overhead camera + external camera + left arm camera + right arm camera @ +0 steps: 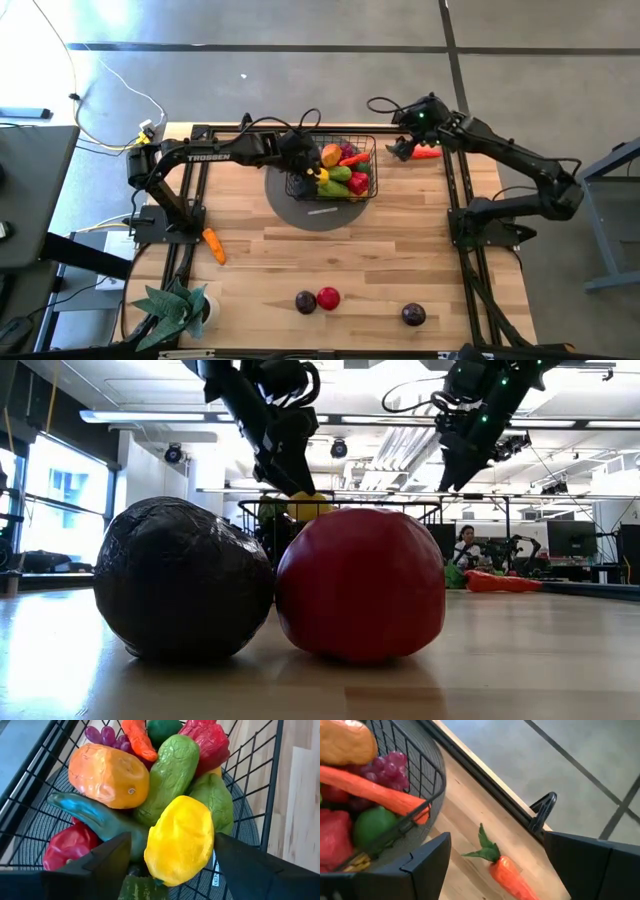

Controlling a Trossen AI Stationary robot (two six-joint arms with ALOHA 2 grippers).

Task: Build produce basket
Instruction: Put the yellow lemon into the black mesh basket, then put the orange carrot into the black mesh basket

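- Many toy fruits and vegetables fill the basket [367, 150], which sits on a round grey mat [320, 212] at the far middle of the table [400, 260]
- A yellow pepper [180, 840] lies on top, between the spread fingers of the left gripper [300, 152], which hangs open over the basket's left side, with a clear gap on only one side
- The right gripper [402, 147] hovers open just right of the basket, above a carrot [512, 875] lying on the wood
- Another carrot [214, 245] lies near the left edge
- A dark plum [306, 302] touches a red apple [328, 298] at the near edge; a second plum [413, 315] sits apart
- A potted plant [175, 310] stands at the near left corner
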